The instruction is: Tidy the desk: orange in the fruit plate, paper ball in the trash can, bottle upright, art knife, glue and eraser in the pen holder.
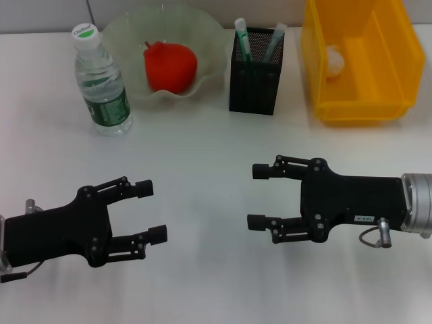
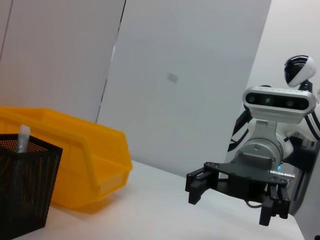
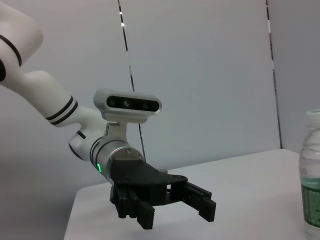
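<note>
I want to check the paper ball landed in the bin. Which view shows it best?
The head view: the paper ball lies inside the trash can. The left wrist view shows only the can's outside; the right wrist view shows neither.

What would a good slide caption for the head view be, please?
Desk tidied: apple in fruit plate, bottle upright; both grippers open.

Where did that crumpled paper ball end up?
In the head view, the paper ball lies inside the yellow trash can at the far right of the table, just right of the black pen holder.
</note>
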